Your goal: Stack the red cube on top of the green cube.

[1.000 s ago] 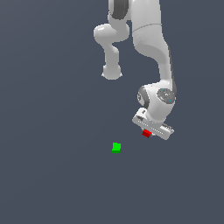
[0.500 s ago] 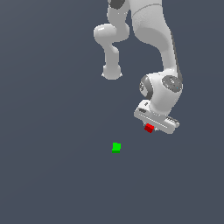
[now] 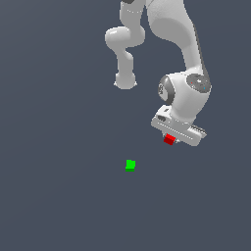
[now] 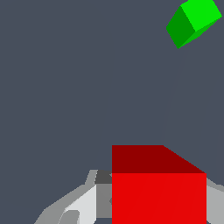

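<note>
Right now the gripper [image 3: 172, 140] sits in the right half of the exterior view, a little above the frame's middle height, at the end of the white arm [image 3: 184, 54] that comes down from the top edge. The red cube [image 3: 169, 139] shows at the lower edge of the gripper's body, tucked under the white hand so that only part of it peeks out. In the wrist view the same red cube [image 4: 158, 187] fills the lower centre and lower right of the frame, with a grey-white finger [image 4: 83, 203] pressed against one side of it and a sliver of the other finger at the frame's right edge on the opposite side. The jaws stand narrowed onto the cube, clamping it between them.

The green cube [image 3: 130, 165] lies on the flat dark grey floor [image 3: 54, 196], below and very slightly right of the exterior frame's centre. It is well apart from the gripper, lower in the frame and toward the exterior view's left of it; nothing touches it. In the wrist view the green cube [image 4: 193, 22] appears in the upper right corner, turned so that an edge faces the camera, far across the bare floor from the held red cube. The red cube is not over the green one: in both views a stretch of grey floor separates them.
</note>
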### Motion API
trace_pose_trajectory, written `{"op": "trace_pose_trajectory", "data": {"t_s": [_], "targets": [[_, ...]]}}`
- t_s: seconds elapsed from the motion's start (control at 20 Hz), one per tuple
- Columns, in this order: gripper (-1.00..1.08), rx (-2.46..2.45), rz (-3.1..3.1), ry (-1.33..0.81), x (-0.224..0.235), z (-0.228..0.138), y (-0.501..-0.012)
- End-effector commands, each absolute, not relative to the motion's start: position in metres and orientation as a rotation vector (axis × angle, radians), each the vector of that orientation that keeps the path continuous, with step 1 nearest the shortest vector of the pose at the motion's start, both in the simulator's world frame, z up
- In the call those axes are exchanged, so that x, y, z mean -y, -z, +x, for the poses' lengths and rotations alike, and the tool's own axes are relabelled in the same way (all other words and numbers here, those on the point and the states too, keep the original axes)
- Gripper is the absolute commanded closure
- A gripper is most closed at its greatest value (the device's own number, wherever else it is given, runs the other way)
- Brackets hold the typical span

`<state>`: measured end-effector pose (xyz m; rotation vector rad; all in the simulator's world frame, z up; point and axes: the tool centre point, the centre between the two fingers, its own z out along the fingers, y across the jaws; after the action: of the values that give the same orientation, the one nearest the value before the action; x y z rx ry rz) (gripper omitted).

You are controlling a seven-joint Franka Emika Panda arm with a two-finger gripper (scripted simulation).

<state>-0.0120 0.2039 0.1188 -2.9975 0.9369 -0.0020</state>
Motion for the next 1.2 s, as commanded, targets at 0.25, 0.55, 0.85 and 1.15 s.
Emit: {"op": "trace_pose_trajectory", "data": {"t_s": [0.25,0.55,0.85,1.15], "targets": [[1.08,-0.937,-2.998,0.001,-0.191,-0.006,-0.114],[1.08,-0.937,-2.999,0.001,-0.150,0.013,-0.102],[1.08,-0.937,-2.999,0.001,-0.092,0.041,-0.084],[1.08,-0.936,-2.999,0.001,-0.047,0.066,-0.069]]}}
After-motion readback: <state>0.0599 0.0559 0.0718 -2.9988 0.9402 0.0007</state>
